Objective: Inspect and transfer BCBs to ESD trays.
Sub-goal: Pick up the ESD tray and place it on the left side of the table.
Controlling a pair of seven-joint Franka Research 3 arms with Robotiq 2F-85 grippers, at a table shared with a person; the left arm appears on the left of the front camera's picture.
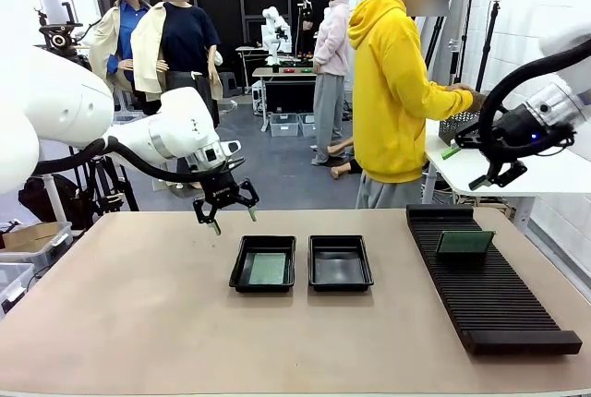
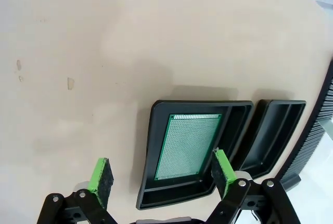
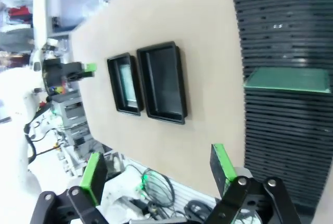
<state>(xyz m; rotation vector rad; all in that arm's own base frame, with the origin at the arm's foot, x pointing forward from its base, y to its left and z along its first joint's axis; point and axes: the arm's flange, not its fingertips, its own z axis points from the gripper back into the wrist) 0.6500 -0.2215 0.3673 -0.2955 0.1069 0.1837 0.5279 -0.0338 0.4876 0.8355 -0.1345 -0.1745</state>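
On the near tabletop: the beige table (image 1: 111,323) is bare along the robot's edge.
Rack: a long black slotted rack (image 1: 489,295) lies on the table's right side and runs from the near edge toward the far edge.
Left tray: the left tray (image 1: 242,268) sits mid-table, just beside its twin, with their rims close and parallel.
Board in tray: a green board (image 2: 186,146) lies flat on the left tray's floor, inside the rim.
Right tray: the right tray (image 1: 340,270) shows a bare black floor.
Left gripper: the left gripper (image 1: 233,221) hovers above the table just beyond the left tray's far left corner. It is released, with jaws spread wide and green pads apart, and touches neither tray nor board.
Board in rack: a second green board (image 1: 464,242) stands on edge in the slots near the rack's far end.
Right gripper: the right gripper (image 1: 494,178) is raised in the air past the rack's far end, near the white side table (image 1: 554,175). It is released, with jaws spread wide, well apart from the rack and its board.
Far side: a person (image 1: 392,92) in a yellow hooded top stands turned toward the side table, with a hand at the grey mesh basket (image 1: 457,125).
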